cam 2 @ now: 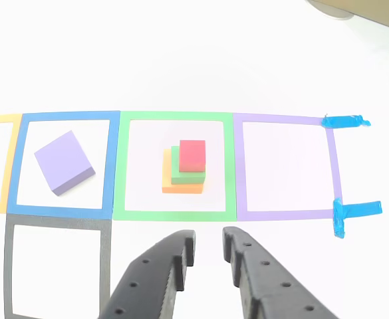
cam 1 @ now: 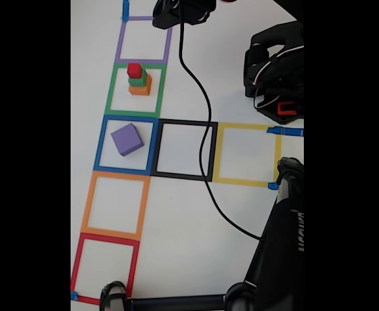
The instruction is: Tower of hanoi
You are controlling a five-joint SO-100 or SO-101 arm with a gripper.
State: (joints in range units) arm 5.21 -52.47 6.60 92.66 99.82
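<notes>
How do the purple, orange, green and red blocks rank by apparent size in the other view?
Largest to smallest:
1. purple block
2. orange block, bottom of the stack, mostly covered
3. green block
4. red block, top; it sits nearer the camera, yet looks smallest.

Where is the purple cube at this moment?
In both views the purple cube lies alone inside the blue square, next to the green square that holds the three-block stack.

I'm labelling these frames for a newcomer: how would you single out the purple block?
Find the row of coloured tape squares on the white table; the blue square sits beside the green square. The purple block lies alone inside the blue one, turned askew. It is bigger than the orange, green and red blocks stacked next door.
</notes>
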